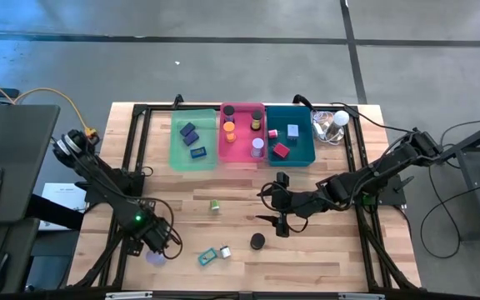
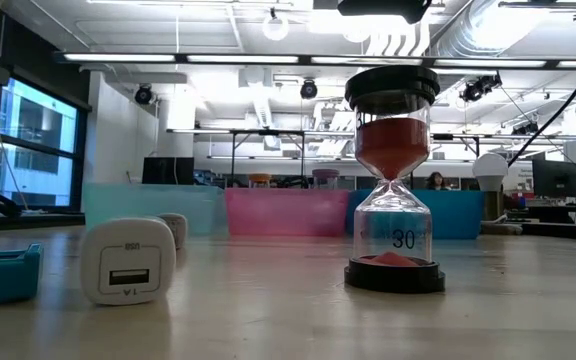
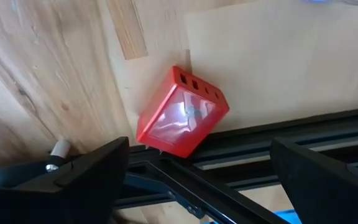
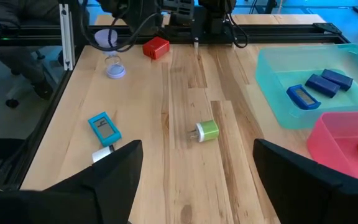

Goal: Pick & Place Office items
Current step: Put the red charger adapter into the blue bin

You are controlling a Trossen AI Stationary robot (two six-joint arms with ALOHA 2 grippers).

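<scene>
My left gripper (image 1: 154, 238) is open near the table's near-left corner. Its fingers stand well apart, and a red block (image 3: 182, 112) lies on the wood ahead of the gap, untouched, next to the black frame rail. My right gripper (image 1: 280, 223) is open over the middle of the table, holding nothing. Ahead of it lie a green charger plug (image 4: 207, 130), a teal clip (image 4: 104, 128) and a white charger (image 2: 128, 260). A black-capped hourglass (image 2: 398, 180) stands upright on its base. A purple hourglass (image 4: 112, 62) stands near the left arm.
The green tray (image 1: 193, 137), pink tray (image 1: 242, 133) and teal tray (image 1: 291, 135) sit side by side at the far edge, each holding a few small blocks or cylinders. A coil of white cable and a white light bulb lie right of them. Black frame rails (image 3: 278, 143) run along the table's sides.
</scene>
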